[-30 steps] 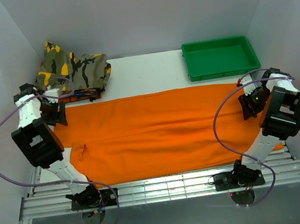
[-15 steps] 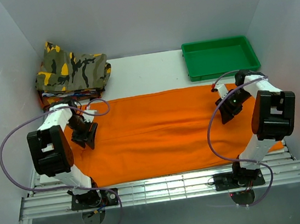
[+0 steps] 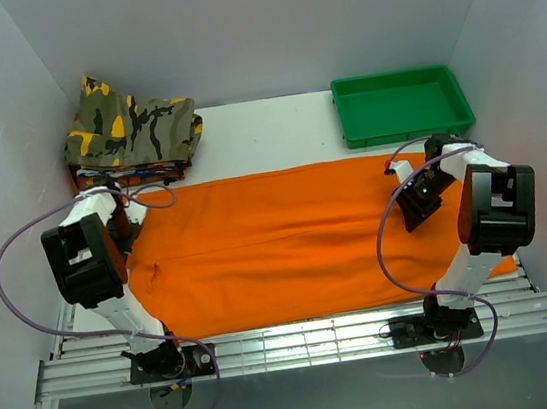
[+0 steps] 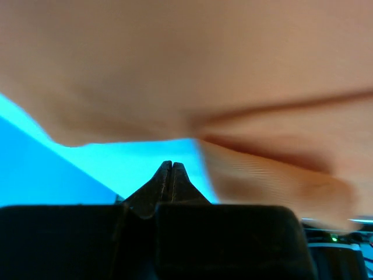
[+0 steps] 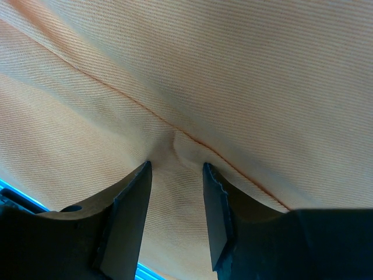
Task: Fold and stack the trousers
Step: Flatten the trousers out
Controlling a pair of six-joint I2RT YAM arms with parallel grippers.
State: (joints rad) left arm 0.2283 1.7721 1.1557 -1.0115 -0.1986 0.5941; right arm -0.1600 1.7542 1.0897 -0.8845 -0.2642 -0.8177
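Note:
The orange trousers (image 3: 289, 243) lie spread flat across the table, legs running left to right. My left gripper (image 3: 132, 231) sits at their left edge. In the left wrist view it (image 4: 171, 165) is shut, tips together with nothing seen between them, and blurred orange cloth (image 4: 233, 87) fills the view above. My right gripper (image 3: 417, 208) rests on the right part of the trousers. In the right wrist view it (image 5: 175, 164) stands open, its fingers (image 5: 131, 204) pressed into the fabric (image 5: 245, 76), with a small ridge of cloth by a seam raised between them.
A folded camouflage garment (image 3: 132, 127) lies on a stack at the back left corner. A green tray (image 3: 402, 104) stands at the back right. White walls close in both sides, and a metal rail (image 3: 301, 340) runs along the near edge.
The left gripper pulled back from on the trousers to their left edge and shut. The right gripper stayed over the right part and its jaws narrowed a little.

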